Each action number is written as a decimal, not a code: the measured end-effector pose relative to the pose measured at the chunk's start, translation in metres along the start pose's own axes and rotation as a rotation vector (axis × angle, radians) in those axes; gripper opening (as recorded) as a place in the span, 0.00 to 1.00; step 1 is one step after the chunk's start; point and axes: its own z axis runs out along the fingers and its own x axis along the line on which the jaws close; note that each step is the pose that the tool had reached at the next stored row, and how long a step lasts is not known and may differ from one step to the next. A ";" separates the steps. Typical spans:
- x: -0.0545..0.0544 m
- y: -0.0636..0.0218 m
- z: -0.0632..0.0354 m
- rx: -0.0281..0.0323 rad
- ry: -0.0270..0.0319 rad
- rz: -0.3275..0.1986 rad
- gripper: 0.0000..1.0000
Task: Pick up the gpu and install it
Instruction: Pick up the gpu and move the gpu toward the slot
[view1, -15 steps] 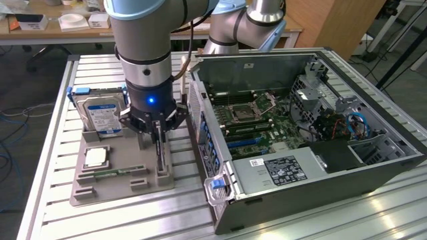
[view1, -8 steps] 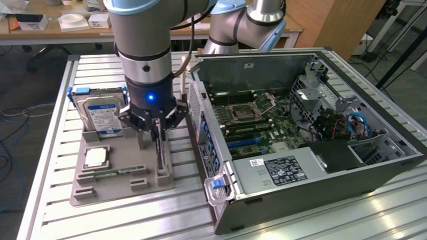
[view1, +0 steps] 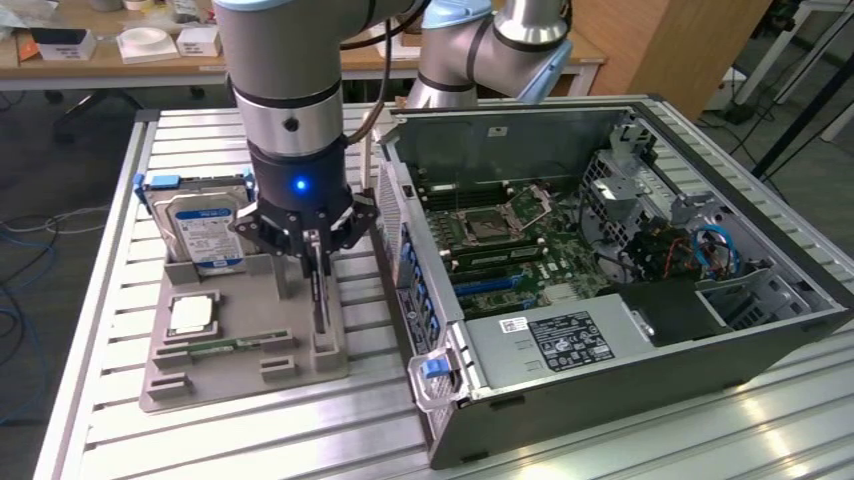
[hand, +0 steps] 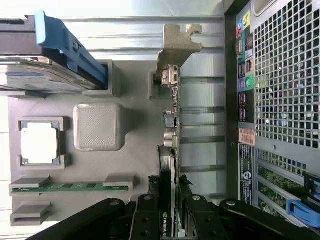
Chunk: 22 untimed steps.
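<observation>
The gpu (view1: 320, 300) hangs on edge in my gripper above the grey parts tray (view1: 240, 385), a thin dark card. In the wrist view the gpu (hand: 171, 125) runs away from the camera, its pale metal bracket (hand: 176, 45) at the far end. My gripper (view1: 316, 258) hangs straight down over the card's upper edge. Its black fingers (hand: 147, 220) sit on either side of the board, so my gripper (hand: 169, 222) is shut on it. The card's lower edge is clear of the tray (hand: 137, 160).
An open computer case (view1: 601, 260) lies at the exterior view's right, motherboard (view1: 501, 235) exposed; its rear panel (hand: 280, 100) is close beside the gpu. The tray holds a hard drive (view1: 200, 230), a processor (view1: 194, 313) and a green memory stick (view1: 227, 346).
</observation>
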 end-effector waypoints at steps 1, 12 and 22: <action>0.000 0.0000 -0.0012 0.0000 0.0000 0.000 0.26; 0.000 0.0001 -0.0049 0.0000 -0.0001 0.000 0.26; 0.000 0.0003 -0.0108 0.0000 0.0000 0.000 0.26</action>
